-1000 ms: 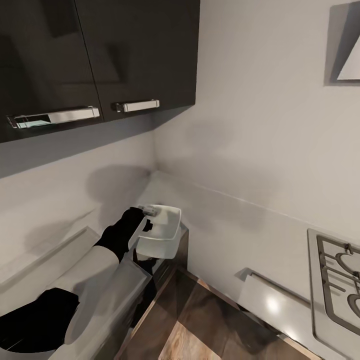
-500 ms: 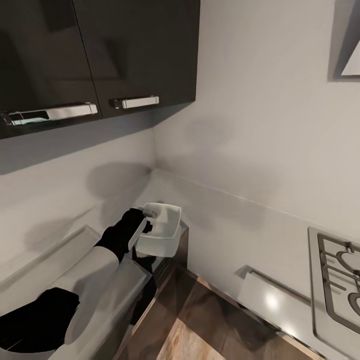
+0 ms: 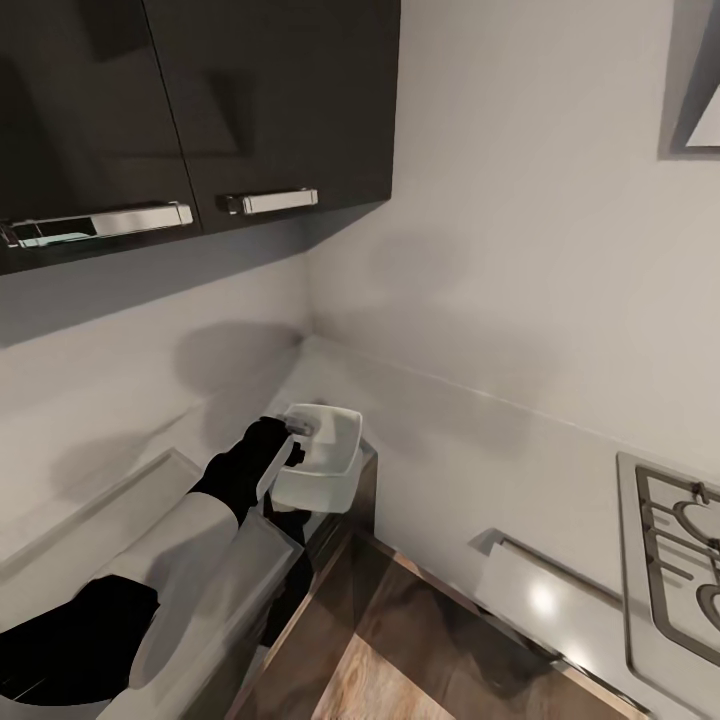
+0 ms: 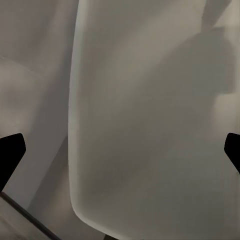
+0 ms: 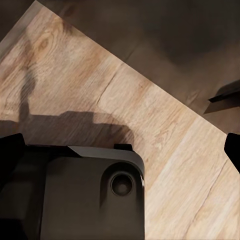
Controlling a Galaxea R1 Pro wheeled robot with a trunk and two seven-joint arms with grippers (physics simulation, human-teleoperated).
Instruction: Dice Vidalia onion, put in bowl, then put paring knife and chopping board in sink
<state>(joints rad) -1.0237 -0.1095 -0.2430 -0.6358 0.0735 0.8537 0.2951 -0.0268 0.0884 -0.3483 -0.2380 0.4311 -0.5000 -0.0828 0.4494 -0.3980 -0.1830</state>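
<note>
From the head view, the black left gripper is open over a white rectangular plastic bowl, above the pale countertop corner. The left wrist view shows that bowl's wall, the jaws wide open. In the right wrist view, the right gripper's dark fingertips stand wide apart over the wooden plank floor.

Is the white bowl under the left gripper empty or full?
Apparently empty: the bowl is under the left gripper, its visible inside plain white.
</note>
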